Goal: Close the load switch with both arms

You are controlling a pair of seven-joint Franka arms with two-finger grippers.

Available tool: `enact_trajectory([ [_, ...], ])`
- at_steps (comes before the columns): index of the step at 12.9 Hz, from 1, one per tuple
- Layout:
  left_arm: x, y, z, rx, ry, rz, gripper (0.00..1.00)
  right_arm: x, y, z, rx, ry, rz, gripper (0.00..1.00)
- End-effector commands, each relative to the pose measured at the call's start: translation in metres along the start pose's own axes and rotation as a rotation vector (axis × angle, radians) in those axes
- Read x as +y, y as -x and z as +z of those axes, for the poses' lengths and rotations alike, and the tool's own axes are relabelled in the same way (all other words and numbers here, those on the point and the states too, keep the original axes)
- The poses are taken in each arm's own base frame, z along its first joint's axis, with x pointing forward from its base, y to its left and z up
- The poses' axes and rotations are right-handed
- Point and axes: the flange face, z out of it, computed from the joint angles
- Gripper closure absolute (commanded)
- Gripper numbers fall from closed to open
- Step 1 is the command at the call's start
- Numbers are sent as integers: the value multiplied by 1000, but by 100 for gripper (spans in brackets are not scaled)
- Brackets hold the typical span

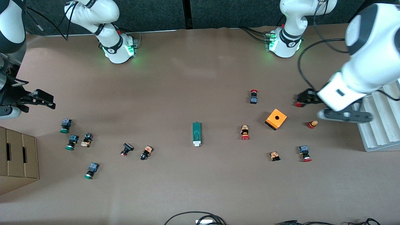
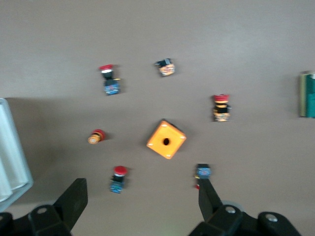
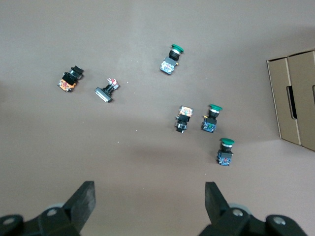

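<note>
Load switch [image 1: 196, 133]: flat on the brown table [image 1: 193, 78], mid-table, untouched, white lever end toward the front camera; green edge visible in the left wrist view [image 2: 307, 94].

Left pincer [image 2: 142, 201]: spread wide, pinching nothing, up in the air over the left arm's end of the table, above red-capped push buttons [image 2: 118, 178] and near the orange cube [image 1: 276, 119] with a hole.

Right pincer [image 3: 147, 201]: spread wide, empty, hovering over the right arm's end of the table, above the green-capped push buttons [image 3: 225, 151].

Cardboard box [image 1: 17, 156]: at the right arm's end, near the front camera.

White ribbed tray [image 1: 379, 122]: at the left arm's end.

Both pincers well apart from the load switch.
</note>
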Motion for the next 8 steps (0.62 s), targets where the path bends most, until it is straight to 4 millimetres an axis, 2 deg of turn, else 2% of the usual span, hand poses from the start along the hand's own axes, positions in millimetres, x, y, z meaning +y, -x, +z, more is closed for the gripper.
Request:
enact_trajectory([
  [1,-23,36,9,49,-2,-32,0,-3,-5,-2,11,8,-9,0],
  [8,-34,38,14,20,0,-66,0,-3,-5,-2,8,7,-9,0],
])
